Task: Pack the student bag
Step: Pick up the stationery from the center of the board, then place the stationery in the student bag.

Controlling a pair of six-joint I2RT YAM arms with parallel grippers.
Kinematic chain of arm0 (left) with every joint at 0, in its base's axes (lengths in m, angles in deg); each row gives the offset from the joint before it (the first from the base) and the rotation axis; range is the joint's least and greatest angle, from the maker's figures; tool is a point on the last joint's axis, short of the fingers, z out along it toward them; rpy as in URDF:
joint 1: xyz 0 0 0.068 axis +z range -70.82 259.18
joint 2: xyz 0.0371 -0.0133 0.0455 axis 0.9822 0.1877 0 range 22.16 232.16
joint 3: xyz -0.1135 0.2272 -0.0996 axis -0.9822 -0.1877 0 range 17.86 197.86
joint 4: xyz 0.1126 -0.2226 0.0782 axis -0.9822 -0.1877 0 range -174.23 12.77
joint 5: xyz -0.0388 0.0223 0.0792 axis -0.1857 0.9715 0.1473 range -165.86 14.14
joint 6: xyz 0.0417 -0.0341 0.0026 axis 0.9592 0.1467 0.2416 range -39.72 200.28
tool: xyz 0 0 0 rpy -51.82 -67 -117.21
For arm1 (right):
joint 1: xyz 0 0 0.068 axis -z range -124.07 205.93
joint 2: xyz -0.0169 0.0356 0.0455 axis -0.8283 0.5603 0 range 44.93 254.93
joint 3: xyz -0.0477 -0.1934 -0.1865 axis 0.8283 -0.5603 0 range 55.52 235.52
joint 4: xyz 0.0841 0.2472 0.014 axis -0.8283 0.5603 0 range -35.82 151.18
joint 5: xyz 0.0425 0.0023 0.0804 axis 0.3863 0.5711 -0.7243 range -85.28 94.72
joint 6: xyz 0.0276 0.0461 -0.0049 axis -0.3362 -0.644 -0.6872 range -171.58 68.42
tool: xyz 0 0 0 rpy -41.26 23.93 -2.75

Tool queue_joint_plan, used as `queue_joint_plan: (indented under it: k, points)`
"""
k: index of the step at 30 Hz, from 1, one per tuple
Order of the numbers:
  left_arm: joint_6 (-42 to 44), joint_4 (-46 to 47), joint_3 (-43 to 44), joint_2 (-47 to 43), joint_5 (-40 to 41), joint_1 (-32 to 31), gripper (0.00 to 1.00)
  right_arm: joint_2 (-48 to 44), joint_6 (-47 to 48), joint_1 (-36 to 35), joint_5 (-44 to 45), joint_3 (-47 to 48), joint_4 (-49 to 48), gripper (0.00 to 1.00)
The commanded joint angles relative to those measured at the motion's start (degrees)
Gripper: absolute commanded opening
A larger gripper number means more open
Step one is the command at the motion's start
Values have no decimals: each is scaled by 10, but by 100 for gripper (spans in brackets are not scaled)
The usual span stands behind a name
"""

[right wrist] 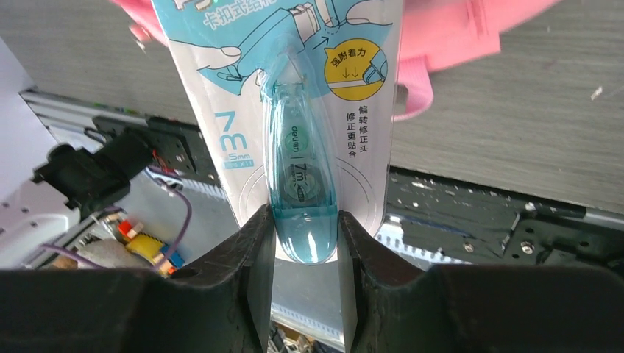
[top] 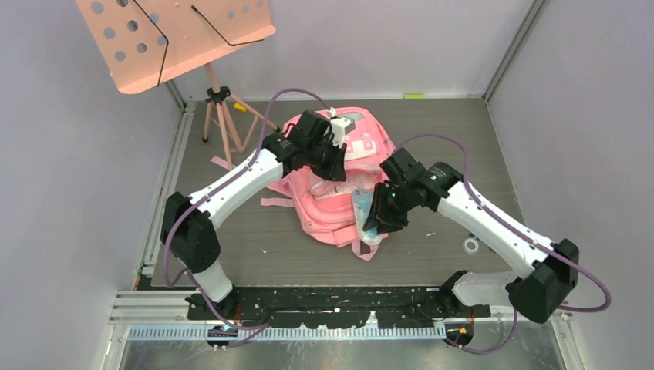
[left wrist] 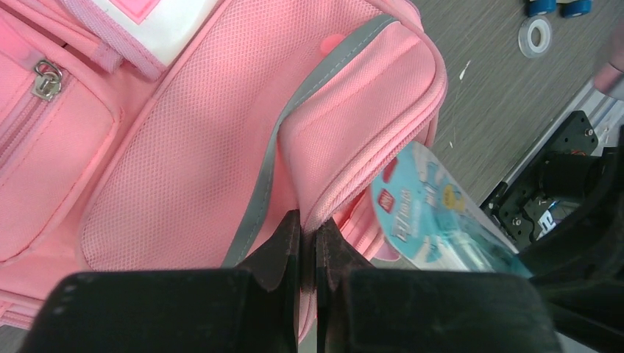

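The pink student bag [top: 332,220] lies in the middle of the table, its reflective strip [left wrist: 257,198] running across the front. My left gripper [top: 333,158] is over the bag, and in the left wrist view it [left wrist: 307,224] is shut on a pinch of the bag's pink pocket rim. At the bag's near right edge my right gripper [top: 378,216] is shut on a teal correction tape in its blister pack [right wrist: 294,110]. The pack's top end points at the bag's opening [left wrist: 427,213]. The bag's inside is hidden.
A salmon-pink perforated music stand [top: 177,38] on a tripod stands at the far left corner. A small roll of clear tape [top: 470,245] lies on the table right of the bag. Grey walls close in the left, right and far sides.
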Motion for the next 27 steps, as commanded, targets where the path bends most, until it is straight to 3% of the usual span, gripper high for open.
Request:
queue_joint_plan:
  k: [1,5,12,18,21,27]
  points:
    - [-21,59,-8,-38,-39,4,0,53,-41,-1,53,52,-50,0]
    - [-27,60,-16,-45,-49,4,0,100,-79,-1,82,59,-113,0]
    - [-34,73,-30,-64,-45,3,0,196,-126,-1,166,107,-116,0]
    - [-34,70,-29,-64,-43,4,0,212,-183,-2,217,95,-232,2]
    - [-30,68,-28,-65,-37,4,0,219,-196,-3,200,88,-287,15]
    - [-23,63,-28,-66,-25,4,0,185,-175,-14,209,67,-263,46]
